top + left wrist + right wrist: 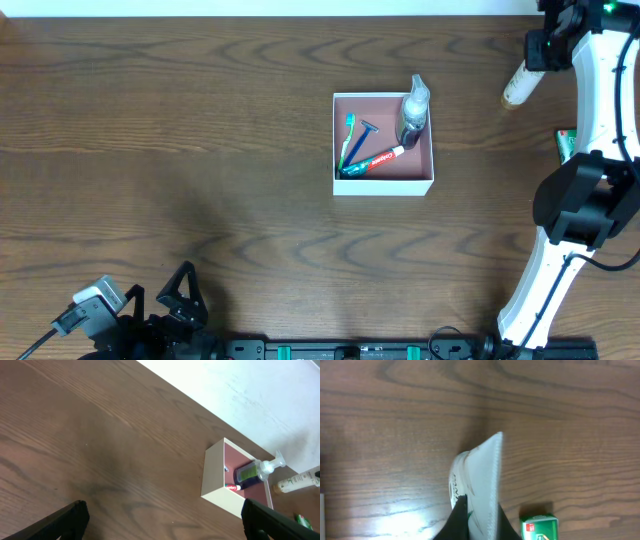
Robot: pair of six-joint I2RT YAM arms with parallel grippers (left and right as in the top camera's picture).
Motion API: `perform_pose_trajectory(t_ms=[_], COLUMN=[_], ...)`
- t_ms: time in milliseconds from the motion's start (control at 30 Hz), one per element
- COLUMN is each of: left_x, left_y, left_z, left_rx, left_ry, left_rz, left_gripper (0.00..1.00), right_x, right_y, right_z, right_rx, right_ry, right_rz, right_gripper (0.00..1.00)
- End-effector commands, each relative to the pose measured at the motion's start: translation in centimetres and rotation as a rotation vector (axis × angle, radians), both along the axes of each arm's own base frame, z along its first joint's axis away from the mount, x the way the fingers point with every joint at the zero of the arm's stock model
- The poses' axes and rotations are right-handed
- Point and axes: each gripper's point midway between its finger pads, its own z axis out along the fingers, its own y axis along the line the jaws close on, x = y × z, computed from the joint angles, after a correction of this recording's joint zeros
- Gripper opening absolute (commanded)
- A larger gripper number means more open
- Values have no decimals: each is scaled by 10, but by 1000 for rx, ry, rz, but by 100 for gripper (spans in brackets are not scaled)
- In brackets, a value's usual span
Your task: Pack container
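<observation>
The container (383,185) is a square white box with a pink floor, mid-table. In it lie a green toothbrush (347,140), a blue razor (362,140) and a red toothpaste tube (380,160), with a clear pump bottle (414,108) in the far right corner. My right gripper (541,48) is shut on a white squeeze tube (520,85) to the far right of the container. The right wrist view shows the tube (480,470) between the fingers (481,512). My left gripper (172,300) is open and empty at the near left, with both fingers (165,525) wide apart. The container (220,480) lies ahead of it.
A small green soap box (566,143) lies on the table at the right edge, under the right arm. It also shows in the right wrist view (540,527), just right of the fingers. The table's far edge meets a white wall (260,390).
</observation>
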Motion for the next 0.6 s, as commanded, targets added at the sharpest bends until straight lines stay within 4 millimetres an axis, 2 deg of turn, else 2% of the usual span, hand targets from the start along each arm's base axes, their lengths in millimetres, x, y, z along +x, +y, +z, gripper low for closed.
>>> perform_pose_trajectory(t_ms=[0, 133, 200, 333, 567], left_x=[0, 0, 0, 0, 0], left_y=[1, 1, 1, 1, 1], left_z=[0, 0, 0, 0, 0], left_rx=[-4, -4, -4, -4, -4], left_ry=[-4, -4, -4, -4, -4], left_rz=[6, 6, 6, 6, 6], left_gripper=[98, 98, 98, 98, 98], right_x=[-5, -10, -15, -36, -103], right_y=[-8, -7, -5, 10, 39], right_z=[17, 49, 72, 131, 234], right_rx=[-11, 0, 6, 49, 102], right_ry=[-28, -93, -137, -247, -433], right_rz=[-30, -67, -82, -63, -20], right_gripper=[1, 1, 1, 1, 1])
